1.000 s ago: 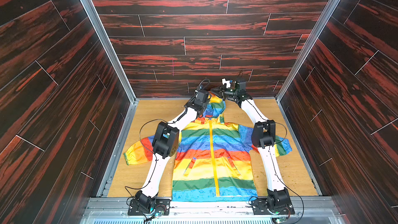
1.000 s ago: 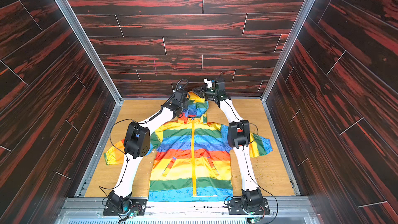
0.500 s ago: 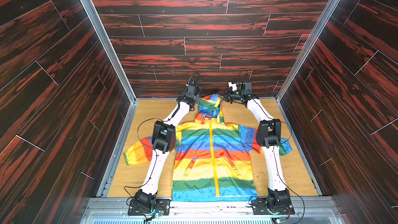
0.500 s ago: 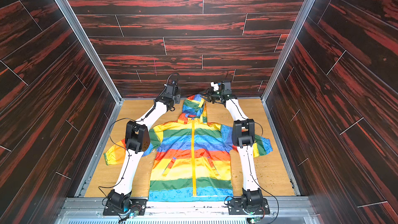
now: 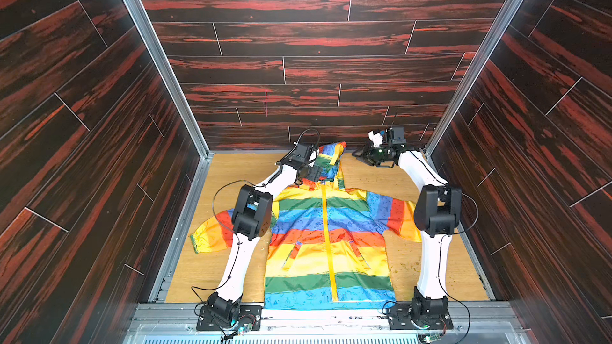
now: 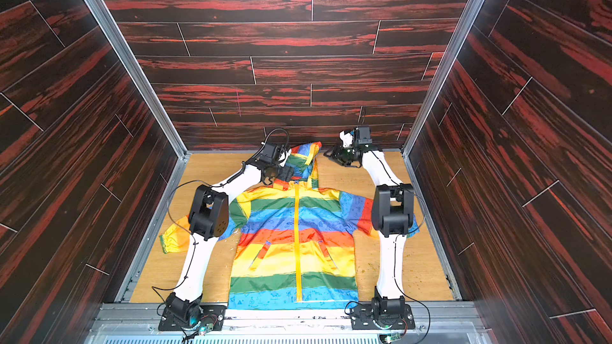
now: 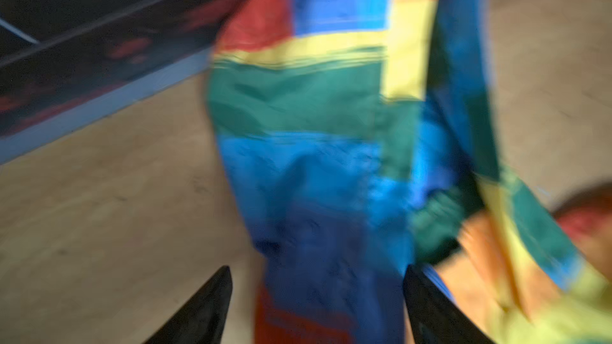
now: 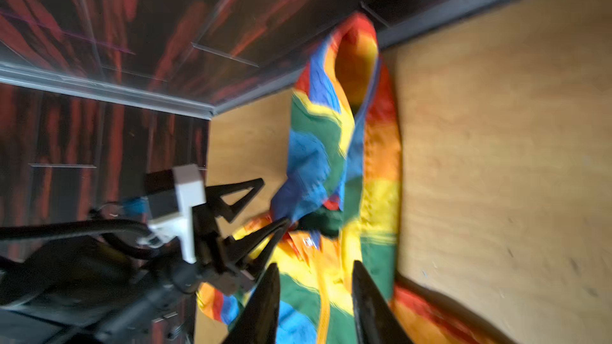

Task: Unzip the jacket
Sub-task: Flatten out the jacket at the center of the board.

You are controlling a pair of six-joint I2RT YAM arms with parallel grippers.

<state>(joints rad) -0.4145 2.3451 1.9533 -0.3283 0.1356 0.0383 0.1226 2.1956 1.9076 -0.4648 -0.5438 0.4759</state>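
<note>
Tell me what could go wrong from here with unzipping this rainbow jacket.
1. The left tool stands open at the hood of the thin rainbow-striped hooded jacket; closing there may pinch cloth, not the pull of the yellow front zipper.
2. The right tool is open and off the jacket, so neither tool holds it; pulling the zipper down may just drag or bunch the light fabric.

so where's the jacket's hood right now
In both top views the hood sits by the back wall, between the left gripper and the right gripper.
</note>
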